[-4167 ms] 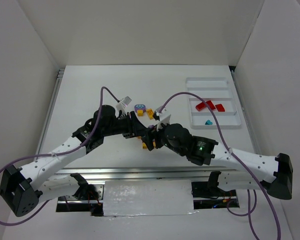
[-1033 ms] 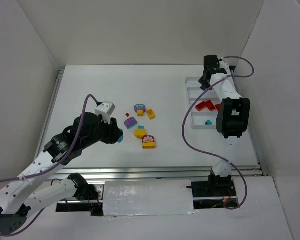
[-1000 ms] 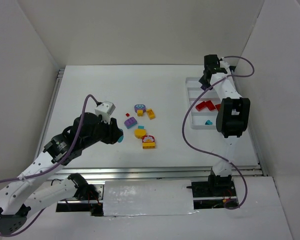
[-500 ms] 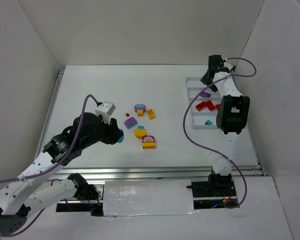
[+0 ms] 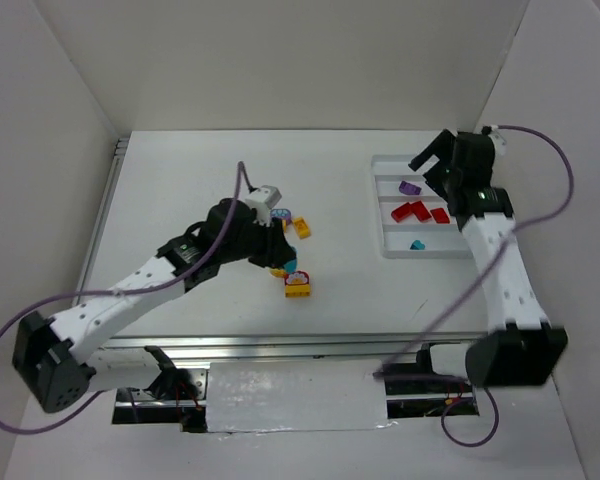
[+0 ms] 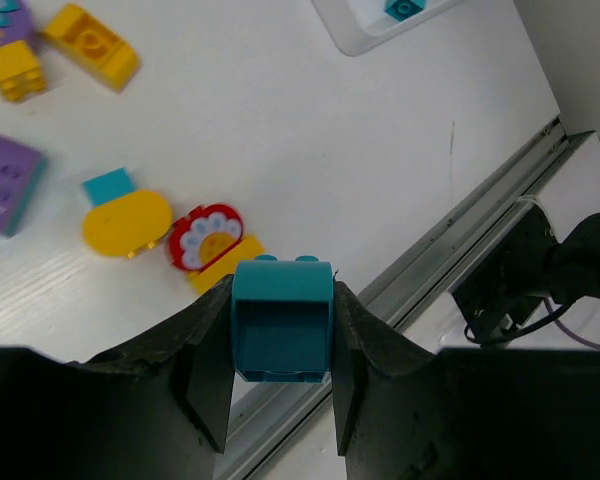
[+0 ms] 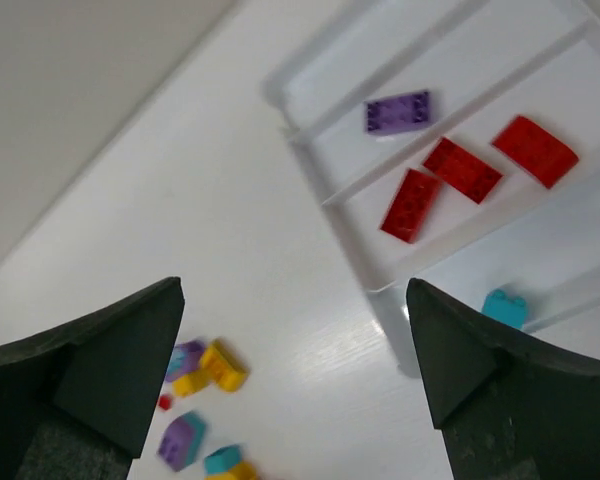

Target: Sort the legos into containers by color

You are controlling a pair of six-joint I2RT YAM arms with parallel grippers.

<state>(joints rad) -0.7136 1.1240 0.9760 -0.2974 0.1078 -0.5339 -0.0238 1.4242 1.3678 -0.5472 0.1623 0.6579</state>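
My left gripper (image 6: 281, 312) is shut on a teal lego (image 6: 280, 318) and hangs over the loose legos mid-table, where the teal lego (image 5: 290, 265) shows at its tip. Below lie a yellow oval (image 6: 127, 222), a flower-faced red and yellow piece (image 6: 212, 245), and purple (image 6: 5, 195) and yellow (image 6: 90, 42) ones. The white tray (image 5: 382, 205) of containers holds a purple lego (image 5: 410, 187), red legos (image 5: 410, 211) and a small teal one (image 5: 417, 244). My right gripper (image 5: 428, 166) is open and empty above the tray's far end; its view shows the purple lego (image 7: 398, 112) and red legos (image 7: 462, 168).
A metal rail (image 6: 460, 240) runs along the table's near edge. White walls close in the table on three sides. A purple cable (image 5: 535, 215) loops beside the right arm. The tray wall (image 7: 340, 195) stands between the loose pile (image 7: 205, 368) and the sorted legos.
The right gripper opened and left the purple lego in the tray, and its arm swung to the right. The left arm carried the teal lego rightward over the pile.
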